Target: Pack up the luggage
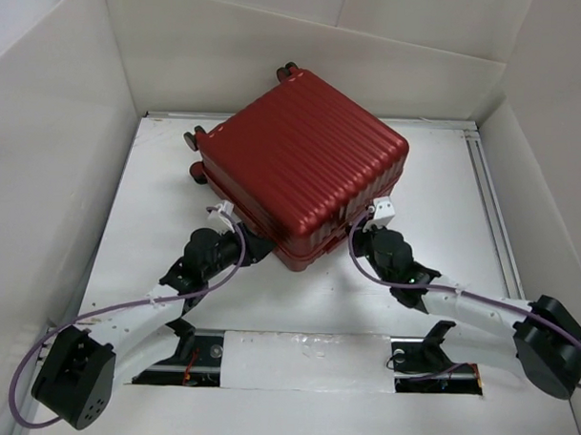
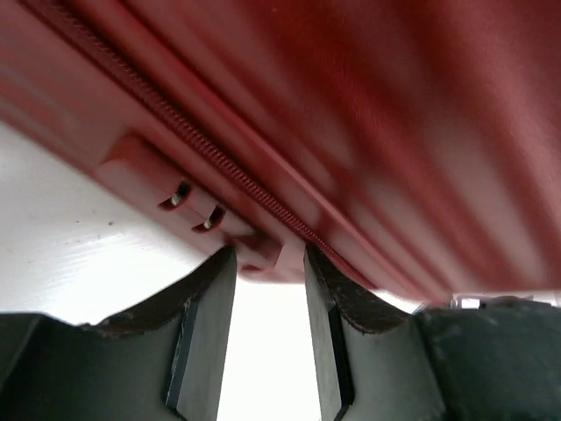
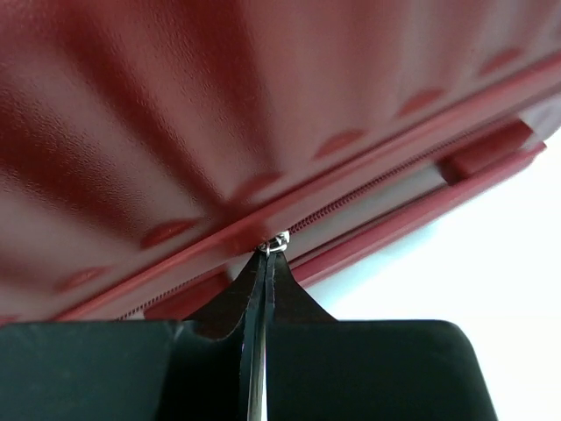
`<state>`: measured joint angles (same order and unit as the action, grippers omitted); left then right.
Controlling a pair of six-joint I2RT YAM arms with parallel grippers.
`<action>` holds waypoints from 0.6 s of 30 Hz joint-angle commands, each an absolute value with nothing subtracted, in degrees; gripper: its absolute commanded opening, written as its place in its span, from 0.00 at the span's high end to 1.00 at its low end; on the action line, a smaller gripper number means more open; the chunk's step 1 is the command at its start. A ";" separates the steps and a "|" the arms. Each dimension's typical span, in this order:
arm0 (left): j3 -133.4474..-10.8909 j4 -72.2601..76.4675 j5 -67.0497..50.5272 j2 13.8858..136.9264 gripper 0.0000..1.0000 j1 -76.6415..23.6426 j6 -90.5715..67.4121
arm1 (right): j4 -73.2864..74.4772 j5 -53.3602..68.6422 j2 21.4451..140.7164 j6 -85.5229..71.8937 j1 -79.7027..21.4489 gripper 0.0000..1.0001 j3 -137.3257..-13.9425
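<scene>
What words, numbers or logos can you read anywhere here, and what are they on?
No text reads clearly in any view.
The dark-red suitcase: no brand or label shows on its shell.
Its combination lock: dials too blurred to read digits.
Its zipper pull: no legible marking.

Closed dark-red ribbed luggage (image 1: 302, 165), flat, askew.

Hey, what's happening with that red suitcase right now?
The closed red luggage lies on the table, with a robot working at its near edge. The right tool is pinched shut on the zipper pull. The left tool stands open beside the lock block, gripping nothing.
</scene>
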<state>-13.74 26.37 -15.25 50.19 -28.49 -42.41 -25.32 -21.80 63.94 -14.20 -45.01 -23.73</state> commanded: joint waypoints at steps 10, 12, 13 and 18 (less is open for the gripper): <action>-14.94 42.97 -15.82 62.75 0.70 -34.01 -43.94 | 0.79 -6.59 58.88 -26.80 -65.11 1.00 -36.63; -15.47 44.64 -13.37 64.06 0.70 -36.11 -44.64 | 0.79 -7.11 61.16 -30.04 -69.23 1.00 -37.96; -15.47 45.69 -12.84 64.07 0.71 -36.73 -45.26 | 0.79 -8.42 62.22 -31.10 -70.74 1.00 -39.80; -16.70 48.33 -10.46 66.97 0.74 -39.02 -46.57 | -5.78 -12.65 73.35 -36.46 -80.22 1.00 -47.27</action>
<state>-13.52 36.14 -14.44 66.46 -38.22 -44.03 3.33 -23.75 69.17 -28.99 -70.94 -39.86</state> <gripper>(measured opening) 0.261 0.012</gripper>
